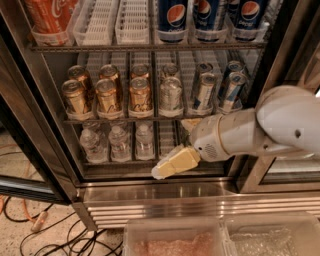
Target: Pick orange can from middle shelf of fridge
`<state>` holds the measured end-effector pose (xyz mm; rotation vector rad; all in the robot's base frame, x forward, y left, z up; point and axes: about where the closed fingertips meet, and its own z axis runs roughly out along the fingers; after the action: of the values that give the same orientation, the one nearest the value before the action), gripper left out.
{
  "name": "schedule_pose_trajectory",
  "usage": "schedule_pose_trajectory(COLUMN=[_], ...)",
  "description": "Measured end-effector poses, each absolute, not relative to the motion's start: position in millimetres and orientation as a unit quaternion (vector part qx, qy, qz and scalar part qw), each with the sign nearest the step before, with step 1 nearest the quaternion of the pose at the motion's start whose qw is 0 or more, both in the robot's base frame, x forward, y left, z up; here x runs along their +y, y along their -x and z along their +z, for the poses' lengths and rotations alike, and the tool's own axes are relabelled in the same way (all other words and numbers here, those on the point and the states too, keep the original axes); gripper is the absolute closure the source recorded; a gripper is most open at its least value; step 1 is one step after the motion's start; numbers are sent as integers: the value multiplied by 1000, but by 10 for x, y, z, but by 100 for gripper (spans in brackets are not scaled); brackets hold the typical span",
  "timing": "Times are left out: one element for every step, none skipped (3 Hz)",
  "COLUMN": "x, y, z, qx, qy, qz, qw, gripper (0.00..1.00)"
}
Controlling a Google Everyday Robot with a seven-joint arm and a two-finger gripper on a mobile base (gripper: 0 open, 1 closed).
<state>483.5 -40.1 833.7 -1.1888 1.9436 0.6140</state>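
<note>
Several orange cans stand in three lanes at the left of the middle shelf of the fridge; the front ones are the left, the middle and the right. My gripper is open and empty. It hangs in front of the lower shelf, below and to the right of the orange cans and apart from them. One cream finger points down-left, and the other sits at the middle shelf's edge. My white arm comes in from the right.
A silver-green can and slim blue-and-white cans stand right of the orange cans. Pepsi cans, white trays and a red Coca-Cola can are above. Water bottles are below. Cables lie on the floor, and clear bins stand in front.
</note>
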Motion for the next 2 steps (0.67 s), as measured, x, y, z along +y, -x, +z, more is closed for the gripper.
schedule_pose_trajectory(x=[-226,-111], y=[-4994,-5203], z=[8146,8146], qx=[769,766], qy=[416,375], qz=[257,250], qw=[412,457], gripper=[0,0])
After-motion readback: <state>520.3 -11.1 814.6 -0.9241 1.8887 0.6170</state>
